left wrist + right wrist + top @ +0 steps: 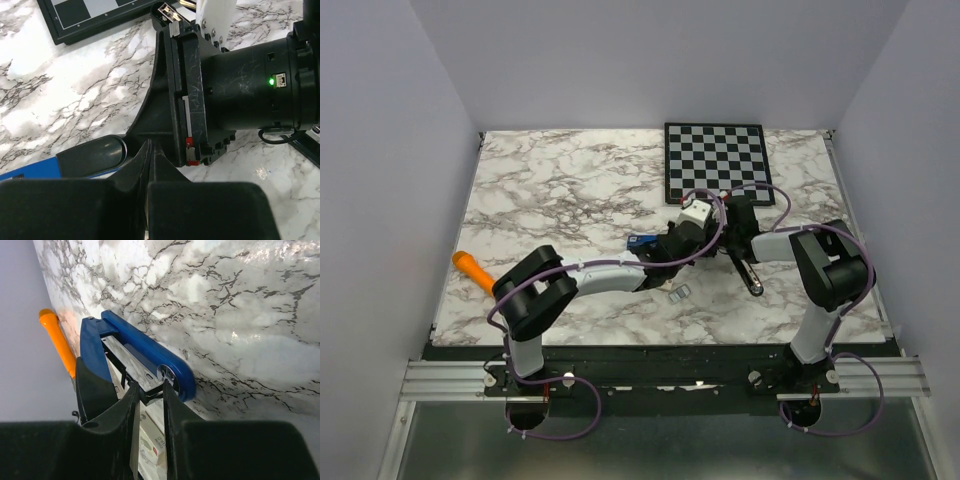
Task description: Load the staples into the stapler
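The blue stapler (145, 352) lies opened on the marble, its silvery metal rail (131, 366) exposed. My right gripper (150, 396) is shut on the near end of that rail. From above, the stapler (641, 242) sits at the table's middle, where both grippers meet. My left gripper (149, 157) is shut, fingers pressed together with nothing visible between them, right against the right arm's black wrist (240, 85). A blue edge of the stapler (30, 169) shows at its lower left. A tiny silvery block, apparently the staples (680, 294), lies on the table just in front of the arms.
A small white box (696, 213) sits by the right gripper, also below its fingers (155, 447). An orange marker (472, 268) lies at the left edge. A chessboard (715, 160) is at the back. A black elongated object (750, 276) lies right of centre.
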Available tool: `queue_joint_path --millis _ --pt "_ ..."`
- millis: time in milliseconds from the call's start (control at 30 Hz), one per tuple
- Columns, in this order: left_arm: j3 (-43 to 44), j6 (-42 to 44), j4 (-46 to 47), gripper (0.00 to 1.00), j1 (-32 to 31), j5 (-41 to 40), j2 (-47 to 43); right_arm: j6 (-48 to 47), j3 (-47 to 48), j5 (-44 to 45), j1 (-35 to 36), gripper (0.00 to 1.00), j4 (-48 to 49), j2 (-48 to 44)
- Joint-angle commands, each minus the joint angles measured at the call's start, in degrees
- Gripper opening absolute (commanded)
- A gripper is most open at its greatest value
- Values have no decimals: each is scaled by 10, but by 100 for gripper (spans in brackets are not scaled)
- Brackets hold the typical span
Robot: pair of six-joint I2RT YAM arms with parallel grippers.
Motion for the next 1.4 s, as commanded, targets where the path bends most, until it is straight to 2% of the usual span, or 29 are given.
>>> queue_joint_path --millis 0,167,367,400,500,533,633,667,767,967,1067,1100,1167,1200,1267,1300,1367 --pt "7 -41 -6 6 -20 117 21 -22 18 -7 8 14 22 7" --pt "-9 -5 -1 17 4 125 -26 -35 23 -10 8 15 15 7" --pt "-64 112 5 57 116 314 -114 -59 39 -22 8 15 -9 8" --pt "-66 166 -16 71 152 343 -121 -61 42 -24 8 15 -17 9" --pt "-52 262 -98 87 184 405 -128 -73 59 -31 8 15 -41 14" --pt "-38 323 -121 87 187 413 -119 -80 62 -34 8 15 -44 14" --pt "-12 404 -198 88 195 452 -92 -92 74 -40 8 15 -59 18" --pt "-5 416 -212 88 198 483 -85 -95 75 -40 8 15 -64 18" --pt "31 445 -259 88 202 508 -50 -102 81 -43 8 15 -74 18" --pt "93 457 -284 81 202 491 7 -112 89 -50 8 15 -89 23" --pt "115 475 -296 70 203 483 27 -117 91 -53 8 15 -94 22" --pt "121 479 -307 63 202 481 33 -118 92 -53 8 15 -97 22" --pt "136 483 -314 58 202 486 48 -123 94 -53 8 15 -101 21" --pt "137 484 -314 47 202 485 51 -124 96 -53 8 15 -104 21" --pt "133 488 -312 37 203 480 52 -124 96 -56 8 15 -104 21" --pt "131 489 -311 23 205 480 50 -124 96 -56 8 15 -105 21" --pt "124 496 -314 12 211 481 45 -124 92 -56 7 15 -104 20"
